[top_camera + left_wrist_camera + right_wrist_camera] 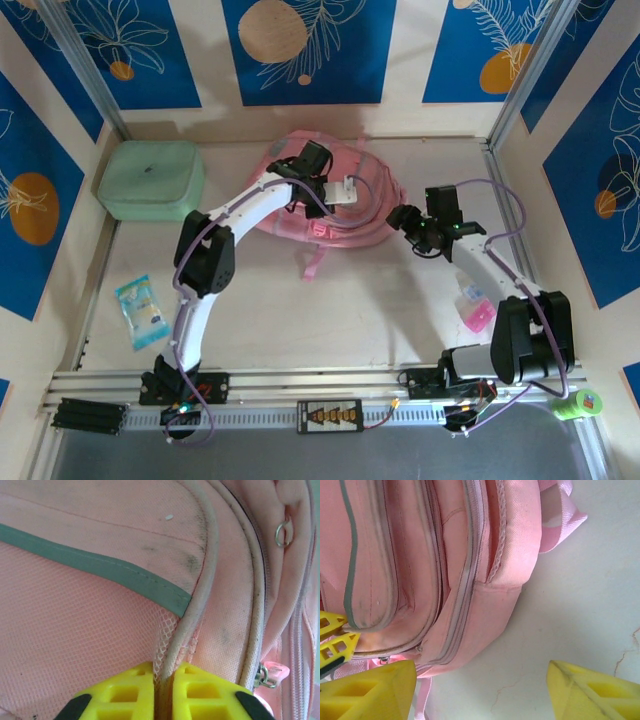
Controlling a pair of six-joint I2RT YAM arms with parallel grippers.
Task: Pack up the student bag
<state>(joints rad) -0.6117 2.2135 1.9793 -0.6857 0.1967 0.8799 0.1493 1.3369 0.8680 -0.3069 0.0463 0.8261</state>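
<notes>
From above, one student bag (365, 215) is seen lying at the middle of the far edge of the table (330, 320), and two arms are stretched toward it. The left gripper (343, 192) is set down on the bag's top, while the right gripper (405, 218) is held just beside the bag's right side. One mint green case (150, 180) is found in the far left corner, one blue packet (140, 312) by the left edge, and one green tape roll (578, 404) at the near right corner. At the left wrist, two yellow fingers (125, 692) are pressed together, and the bag's pale piping (200, 595) is pinched between them, right beside a mesh panel (75, 640). One metal ring (282, 532) is caught at the upper right. At the right wrist, two yellow fingers (370, 692) are spread wide apart, held over bare table and the bag's corner. One pink strap (565, 510) is laid out on the table, and the left gripper's fingertips are spotted on the bag.
</notes>
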